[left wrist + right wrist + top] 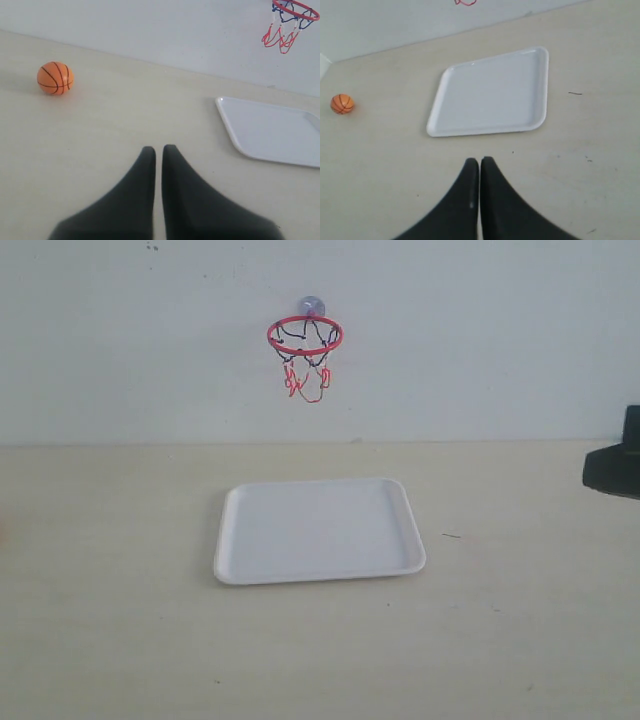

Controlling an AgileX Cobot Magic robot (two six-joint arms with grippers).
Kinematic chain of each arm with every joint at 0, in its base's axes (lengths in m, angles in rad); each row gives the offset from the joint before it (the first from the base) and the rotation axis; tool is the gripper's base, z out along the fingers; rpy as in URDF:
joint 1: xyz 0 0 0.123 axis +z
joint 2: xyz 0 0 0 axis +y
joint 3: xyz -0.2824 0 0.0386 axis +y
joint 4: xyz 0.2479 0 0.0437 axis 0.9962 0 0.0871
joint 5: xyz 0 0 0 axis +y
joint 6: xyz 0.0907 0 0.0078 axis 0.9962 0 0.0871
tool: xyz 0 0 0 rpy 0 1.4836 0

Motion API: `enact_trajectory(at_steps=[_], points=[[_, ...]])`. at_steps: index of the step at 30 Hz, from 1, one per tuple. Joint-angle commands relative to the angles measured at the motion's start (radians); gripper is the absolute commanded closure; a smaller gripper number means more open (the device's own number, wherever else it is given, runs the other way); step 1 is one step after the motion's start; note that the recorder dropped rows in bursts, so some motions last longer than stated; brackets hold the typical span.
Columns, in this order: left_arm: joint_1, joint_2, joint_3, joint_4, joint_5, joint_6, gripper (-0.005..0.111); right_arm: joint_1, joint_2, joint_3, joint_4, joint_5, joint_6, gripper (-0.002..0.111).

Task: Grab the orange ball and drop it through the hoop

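The orange ball (55,78), a mini basketball with thin black seams, sat on the desk (100,140) near the wall (150,30), well apart from the white tray (320,530). The left tool (158,148) hung over the desk, its 2 dark fingers together. The tray lay flat, with the ball outside it. Above the tray the hoop (305,335) was stuck to the wall, showing a red ring and a black-and-red net. The right tool (479,160) also had its 2 fingers together.

The left hand (159,150), fingers (140,190) (both dark) pressed together, hangs over the pale surface (125,115). The orange ball (55,78) rests well ahead to one side; the white tray (270,132) lies opposite, the hoop (295,9) beyond it.
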Motion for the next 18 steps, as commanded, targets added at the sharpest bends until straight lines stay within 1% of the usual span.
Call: enact_trajectory(at_steps=[1,6,11,16,18], points=[[0.003,-0.003,0.004,0.001,-0.004,-0.006,0.103,-0.001,-0.104,0.124,-0.006,-0.144,-0.009,0.108],[0.003,-0.003,0.004,0.001,-0.004,-0.006,0.103,-0.001,-0.243,0.279,-0.006,-0.302,-0.015,0.108],[0.003,-0.003,0.004,0.001,-0.004,-0.006,0.103,-0.001,-0.436,0.469,-0.006,-0.474,-0.021,0.108],[0.003,-0.003,0.004,0.001,-0.004,-0.006,0.103,-0.001,-0.6,0.645,-0.009,-0.576,-0.03,0.108],[0.003,-0.003,0.004,0.001,-0.004,-0.006,0.103,-0.001,-0.657,0.674,-0.009,-0.589,-0.03,0.108]])
